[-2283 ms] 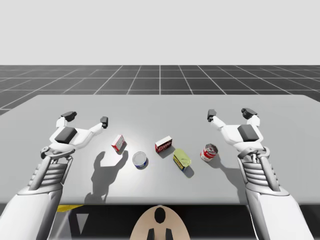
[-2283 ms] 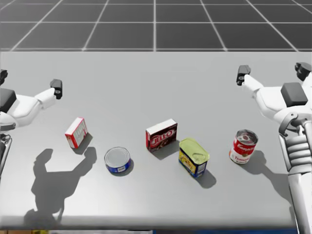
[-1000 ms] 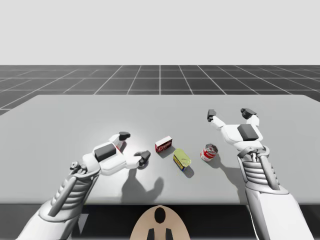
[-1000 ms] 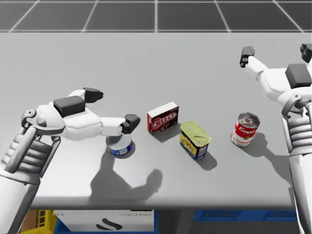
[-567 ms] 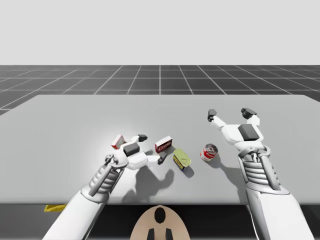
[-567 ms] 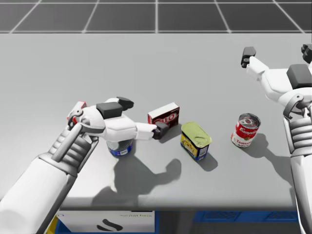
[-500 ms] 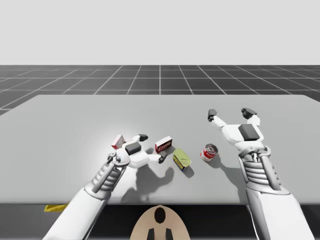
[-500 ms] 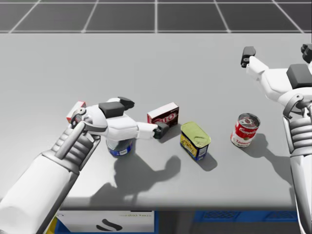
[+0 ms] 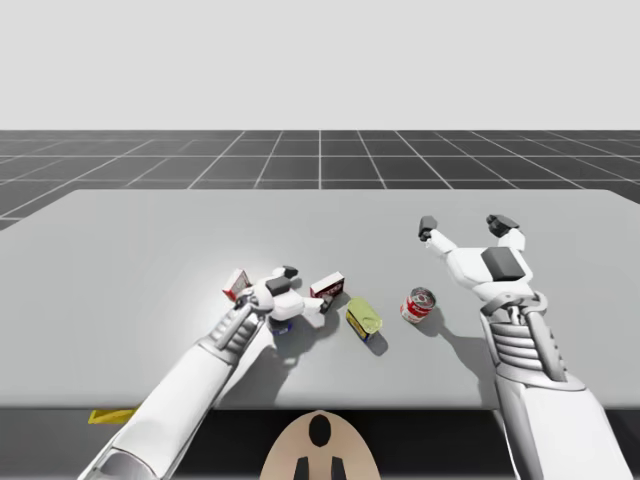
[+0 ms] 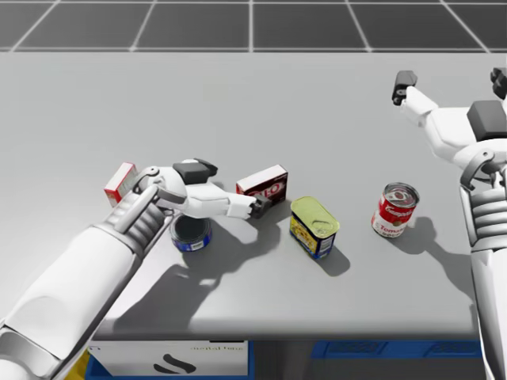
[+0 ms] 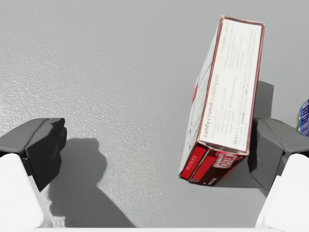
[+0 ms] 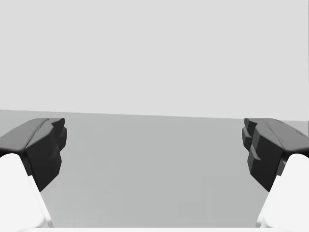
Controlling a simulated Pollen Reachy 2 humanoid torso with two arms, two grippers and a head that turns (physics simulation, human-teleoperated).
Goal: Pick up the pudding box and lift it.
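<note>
A grey table (image 9: 150,250) stands on a dark gridded floor (image 9: 320,150) under a plain pale backdrop (image 9: 320,60).

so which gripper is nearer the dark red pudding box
Left. My left gripper has the dark red rectangular pudding box between its open fingers; my right gripper hangs far off, beyond the red cylindrical can.

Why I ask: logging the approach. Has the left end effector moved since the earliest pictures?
Yes. High view: my left end effector moved rightward, past the leftmost box, to the pudding box.
</note>
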